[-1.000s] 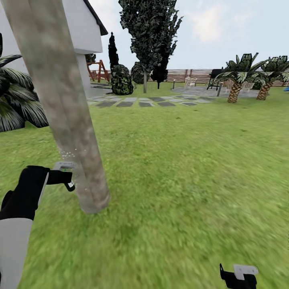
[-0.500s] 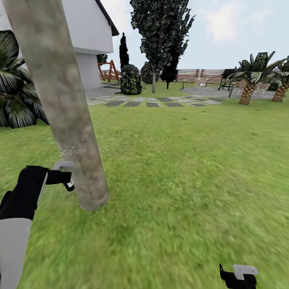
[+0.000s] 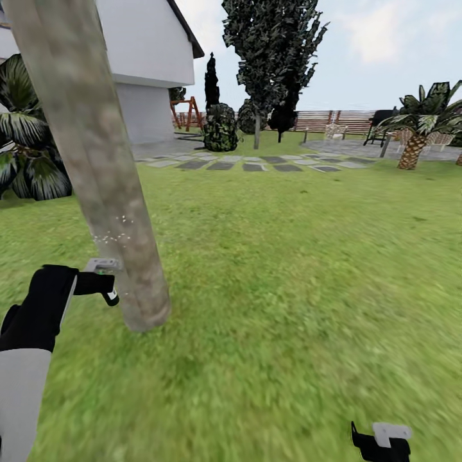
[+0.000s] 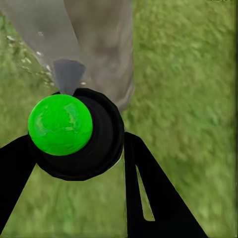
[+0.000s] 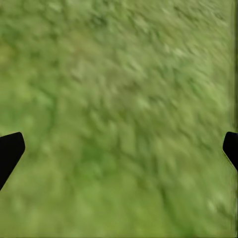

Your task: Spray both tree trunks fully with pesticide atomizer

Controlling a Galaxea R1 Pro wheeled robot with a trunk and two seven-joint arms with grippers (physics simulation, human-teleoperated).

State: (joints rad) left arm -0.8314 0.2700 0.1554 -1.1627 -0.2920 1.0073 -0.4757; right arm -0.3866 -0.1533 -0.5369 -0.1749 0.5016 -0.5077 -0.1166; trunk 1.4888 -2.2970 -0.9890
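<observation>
My left gripper (image 3: 106,287) is shut on the pesticide atomizer (image 3: 110,290), a small dark bottle with a bright green spot (image 4: 60,125), held against the lower part of the near tree trunk (image 3: 109,192). In the left wrist view the black fingers (image 4: 156,198) clamp the atomizer (image 4: 96,144) right in front of the trunk (image 4: 104,49). Small whitish specks (image 3: 115,235) dot the bark just above the gripper. The other tree (image 3: 273,51) stands far back on the lawn. Low at the right, my right gripper (image 3: 378,441) is open over grass (image 5: 119,119).
A white house (image 3: 151,70) and a dark palm (image 3: 29,160) stand at the left. Stone paving (image 3: 256,165), round bushes (image 3: 220,128), a short palm (image 3: 414,138) and the slat fence (image 3: 346,120) lie far back. Open lawn (image 3: 301,276) stretches to the right.
The head view has turned, so the house, far tree and palms sit further right in the picture. Both arms keep their places, and the specks on the bark reach slightly higher.
</observation>
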